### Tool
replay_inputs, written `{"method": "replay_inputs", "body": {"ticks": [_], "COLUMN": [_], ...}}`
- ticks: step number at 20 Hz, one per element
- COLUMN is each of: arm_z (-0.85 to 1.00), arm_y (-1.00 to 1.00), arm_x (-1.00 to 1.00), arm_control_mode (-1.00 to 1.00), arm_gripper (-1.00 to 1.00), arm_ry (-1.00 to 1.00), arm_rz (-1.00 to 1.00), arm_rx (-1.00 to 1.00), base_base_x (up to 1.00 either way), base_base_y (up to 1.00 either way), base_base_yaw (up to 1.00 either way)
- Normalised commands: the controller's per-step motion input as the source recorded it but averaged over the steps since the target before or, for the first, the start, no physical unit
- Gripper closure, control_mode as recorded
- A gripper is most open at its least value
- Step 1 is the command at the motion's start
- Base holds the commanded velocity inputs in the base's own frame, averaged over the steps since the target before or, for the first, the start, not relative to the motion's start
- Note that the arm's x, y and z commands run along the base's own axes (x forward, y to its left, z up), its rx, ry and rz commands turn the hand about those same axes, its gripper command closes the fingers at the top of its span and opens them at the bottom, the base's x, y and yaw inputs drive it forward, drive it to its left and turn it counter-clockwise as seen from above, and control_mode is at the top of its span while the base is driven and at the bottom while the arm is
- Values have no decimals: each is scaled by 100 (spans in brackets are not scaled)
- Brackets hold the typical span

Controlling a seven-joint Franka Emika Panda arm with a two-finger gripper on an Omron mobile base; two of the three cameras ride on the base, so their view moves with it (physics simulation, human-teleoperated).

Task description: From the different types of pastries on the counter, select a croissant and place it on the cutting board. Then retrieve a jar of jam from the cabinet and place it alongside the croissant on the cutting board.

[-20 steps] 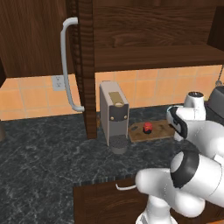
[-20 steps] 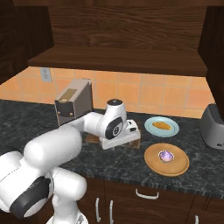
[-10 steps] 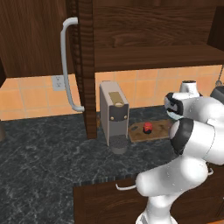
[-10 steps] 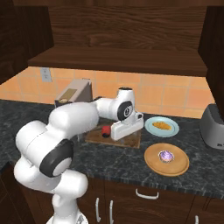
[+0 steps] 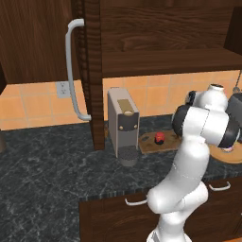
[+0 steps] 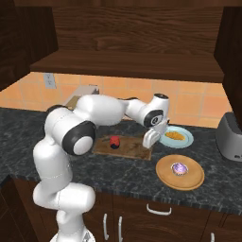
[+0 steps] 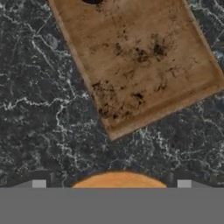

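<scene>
On the black marbled stone tabletop, the flat brown wooden cutting board carries the small red jam jar. My jaws hang just past the board's right end, facing down; I cannot tell whether they are open. The yellow-orange croissant lies on a pale blue plate, the purplish-white pastry on a round tan plate.

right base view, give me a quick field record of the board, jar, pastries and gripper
cutting board: flat brown wooden board on the black marbled counter
jam jar: small red jar standing on the board
croissant: yellow-orange lump on the pale blue plate, not on the board
other pastry: purplish-white lump on the round tan plate
gripper: white gripper over the board's right end, holding nothing; open or shut unclear
</scene>
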Motion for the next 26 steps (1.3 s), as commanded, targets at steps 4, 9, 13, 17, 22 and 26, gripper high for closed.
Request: {"method": "replay_inputs", "body": {"ticks": [4, 9, 13, 17, 22, 26], "arm_z": [0, -2, 10, 0, 29, -1], "arm_y": [-62, -63, -2, 12, 79, 22], "arm_x": [100, 40, 10, 35, 8, 14], "arm_control_mode": [-100, -100, -100, -100, -100, -100], "arm_gripper": [-100, -100, -100, -100, -100, -100], "arm_ry": [-10, -13, -2, -2, -11, -7], "arm_rz": [42, 33, 11, -2, -2, -2], "arm_rx": [10, 1, 0, -3, -25, -21], "base_base_x": [0, 0, 0, 0, 0, 0], "base_base_y": [0, 0, 0, 0, 0, 0], "base_base_yaw": [0, 0, 0, 0, 0, 0]}}
